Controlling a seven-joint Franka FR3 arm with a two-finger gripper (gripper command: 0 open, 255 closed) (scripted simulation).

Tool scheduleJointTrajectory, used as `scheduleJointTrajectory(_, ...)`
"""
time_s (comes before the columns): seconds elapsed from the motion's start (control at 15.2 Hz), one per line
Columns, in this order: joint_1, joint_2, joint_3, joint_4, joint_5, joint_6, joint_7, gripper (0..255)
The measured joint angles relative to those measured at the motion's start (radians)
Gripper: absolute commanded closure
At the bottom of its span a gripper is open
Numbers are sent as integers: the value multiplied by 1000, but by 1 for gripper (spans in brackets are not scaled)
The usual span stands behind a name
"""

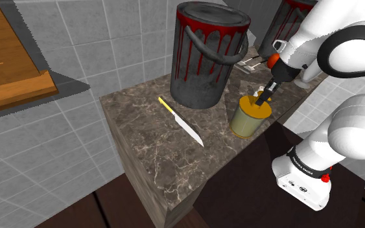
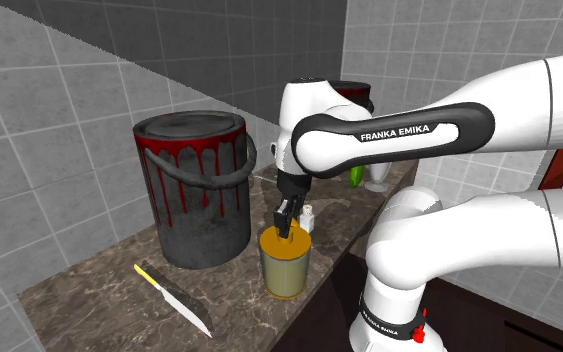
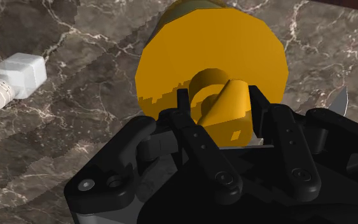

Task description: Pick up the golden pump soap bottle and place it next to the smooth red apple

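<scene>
Two things, quickly: have I got the bottle, and how much of the job is done?

— You have it by the top. Nearest the wrist camera, your gripper (image 3: 225, 108) has its two black fingers (image 3: 196, 137) clenched on the pump head, one on each side and touching it. The golden shoulder of the soap bottle (image 3: 234, 51) spreads out just beyond them.

Is it off the counter?

— Not as far as I can judge. In the shoulder view the bottle stands upright at the middle right of the frame. Its base is on the marble counter (image 1: 148, 155), near the edge that faces your stand. So the reach and the grip look done. The lift, the carry and the setting-down are all left.

What is around it, going outward?

— Just beside the bottle, apart from it, is a small white shaker (image 3: 12, 79). Further toward the shoulder view's left a knife (image 1: 182, 121) with a yellow handle lies flat on the marble, well apart. Behind the bottle, in the upper middle of that frame, stands a big grey bucket (image 1: 207, 58) streaked with red. It is near enough that you would do well to lift straight up before swinging. At the far end of the counter, in the second exterior view's upper middle, sits a small green thing (image 2: 357, 177), too small to name.

And the apple?

— I cannot tell you where it lies. Find it before you carry, then set the bottle down beside it, not on it
</scene>
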Motion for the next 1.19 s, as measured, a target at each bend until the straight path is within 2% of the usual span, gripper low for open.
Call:
scheduleJointTrajectory(0.26, -1, -2, -1, 6, -1, -9, 0, 255)
scheduleJointTrajectory(1.19, -11, 6, -14, 188, -16, -184, 2, 255)
